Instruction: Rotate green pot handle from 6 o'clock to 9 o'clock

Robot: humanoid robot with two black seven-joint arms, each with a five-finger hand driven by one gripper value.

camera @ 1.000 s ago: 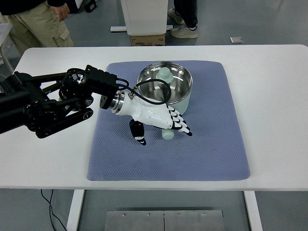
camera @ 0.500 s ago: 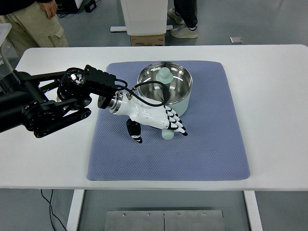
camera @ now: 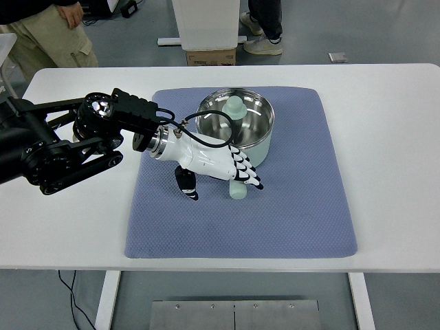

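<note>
A pale green pot (camera: 258, 146) with a shiny steel inside stands on the blue mat (camera: 302, 199), in the mat's upper middle. Its green handle (camera: 238, 190) sticks out toward the near side, at about 6 o'clock. A green knob (camera: 236, 106) shows near the middle of the pot's opening. My left hand (camera: 220, 168), white with black fingertips, lies over the handle where it meets the pot. Its fingers (camera: 249, 179) are spread across the handle and its thumb (camera: 185, 185) hangs to the left. I cannot tell whether they grip the handle. The right arm is out of sight.
The white table (camera: 392, 110) carries the mat. People's legs show beyond the far edge: khaki trousers (camera: 48, 41) at far left, shoes (camera: 261, 41) at top centre. A cardboard box (camera: 212, 56) and a white stand (camera: 206, 24) stand behind the table.
My left hand and arm have shifted a little to the left and toward the pot. The handle's tip has moved slightly left with the hand. The pot stays in place.
</note>
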